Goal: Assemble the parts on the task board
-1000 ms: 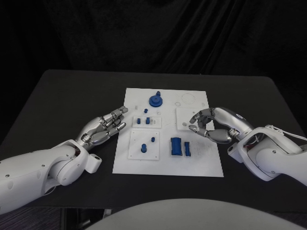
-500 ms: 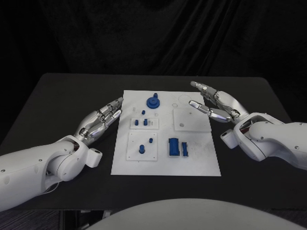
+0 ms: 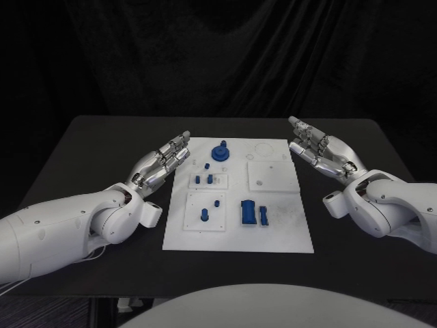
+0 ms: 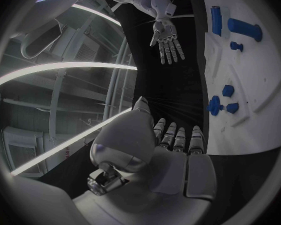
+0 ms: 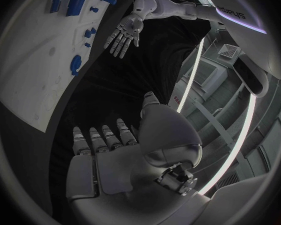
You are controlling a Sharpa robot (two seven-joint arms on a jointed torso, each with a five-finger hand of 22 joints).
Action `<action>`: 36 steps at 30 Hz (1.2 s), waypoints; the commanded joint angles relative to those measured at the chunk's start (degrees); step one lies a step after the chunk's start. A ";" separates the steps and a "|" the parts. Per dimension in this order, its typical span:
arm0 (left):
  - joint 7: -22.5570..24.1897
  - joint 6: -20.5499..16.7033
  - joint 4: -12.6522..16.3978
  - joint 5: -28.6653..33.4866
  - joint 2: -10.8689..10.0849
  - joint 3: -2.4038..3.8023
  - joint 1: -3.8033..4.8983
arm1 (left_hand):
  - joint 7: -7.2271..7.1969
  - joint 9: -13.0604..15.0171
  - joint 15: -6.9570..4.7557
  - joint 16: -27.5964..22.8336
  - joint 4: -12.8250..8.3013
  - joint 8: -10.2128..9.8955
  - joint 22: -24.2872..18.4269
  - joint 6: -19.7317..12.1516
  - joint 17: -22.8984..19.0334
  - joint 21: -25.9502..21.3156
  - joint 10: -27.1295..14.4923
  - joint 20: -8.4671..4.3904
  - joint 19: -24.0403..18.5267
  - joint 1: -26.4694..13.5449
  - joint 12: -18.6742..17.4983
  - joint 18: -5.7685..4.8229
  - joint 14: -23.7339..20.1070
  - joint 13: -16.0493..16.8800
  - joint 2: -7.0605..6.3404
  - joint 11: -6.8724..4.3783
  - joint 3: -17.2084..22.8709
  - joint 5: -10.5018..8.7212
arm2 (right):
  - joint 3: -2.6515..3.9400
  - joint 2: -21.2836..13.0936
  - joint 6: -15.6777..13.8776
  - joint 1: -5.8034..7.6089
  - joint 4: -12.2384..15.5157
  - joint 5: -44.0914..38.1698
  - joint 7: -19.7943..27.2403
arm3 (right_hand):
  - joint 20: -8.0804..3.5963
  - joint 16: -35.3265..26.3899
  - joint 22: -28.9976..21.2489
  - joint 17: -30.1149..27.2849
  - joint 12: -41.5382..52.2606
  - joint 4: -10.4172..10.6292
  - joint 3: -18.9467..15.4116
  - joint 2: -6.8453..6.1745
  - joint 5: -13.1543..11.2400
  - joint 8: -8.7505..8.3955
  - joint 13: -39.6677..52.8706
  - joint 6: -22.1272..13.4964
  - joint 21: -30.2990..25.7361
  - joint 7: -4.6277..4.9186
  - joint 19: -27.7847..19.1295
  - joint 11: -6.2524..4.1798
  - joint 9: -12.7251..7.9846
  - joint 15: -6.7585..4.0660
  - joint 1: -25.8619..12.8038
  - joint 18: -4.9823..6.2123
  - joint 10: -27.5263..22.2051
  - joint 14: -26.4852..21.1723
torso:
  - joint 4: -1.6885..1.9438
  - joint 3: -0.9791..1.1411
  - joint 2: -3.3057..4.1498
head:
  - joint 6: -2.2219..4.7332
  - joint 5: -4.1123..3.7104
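Flanking the task board (image 3: 278,236), both hands hovered open and released, fingers stretched forward and slightly apart, grasping nothing. The left hand (image 3: 162,164) reached along the board's left edge, its fingertips level with the far corner; the right hand (image 3: 322,152) sat just off the board's right far corner, palm facing inward, well clear of the parts. Each wrist view showed the opposite hand spread the same way — the right hand (image 4: 167,40) from the left wrist, the left hand (image 5: 123,33) from the right wrist.

The white board lay lengthwise in the middle of the black table (image 3: 80,143). On it sat one round blue gear-like part (image 3: 220,145) near the far edge, two small blue pegs (image 3: 209,176) below it on a raised white plate with one more just beyond it, two small blue pieces (image 3: 211,209) on the near-left plate, and one thick blue block (image 3: 248,210) with one slim blue bar (image 3: 265,215) beside it. A plain white square plate (image 3: 271,175) lay at the right — bare of blue parts.
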 commanded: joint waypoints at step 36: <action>-8.76 -35.79 7.89 9.59 2.90 11.23 -0.07 | 5.84 -1.46 0.01 -0.21 -16.83 -1.54 -0.77 -11.92 -0.07 -0.42 -2.97 -4.69 -0.25 -59.10 -7.19 -8.88 -0.02 -1.41 -15.11 1.94 13.51 -16.74 | 14.24 15.46 -19.38 -4.67 -3.05 23.88 -5.58 | -16.90 -1.78 -2.50 -0.44 -5.10 -16.74 9.64 -5.61 -9.77 -1.54 -1.60 -10.61 -0.59 4.55 -1.05 -3.39 -1.44 -9.09 -63.34 -3.99 -0.09 -0.25 | -2.93 1.91 -3.72 | 15.34 1.16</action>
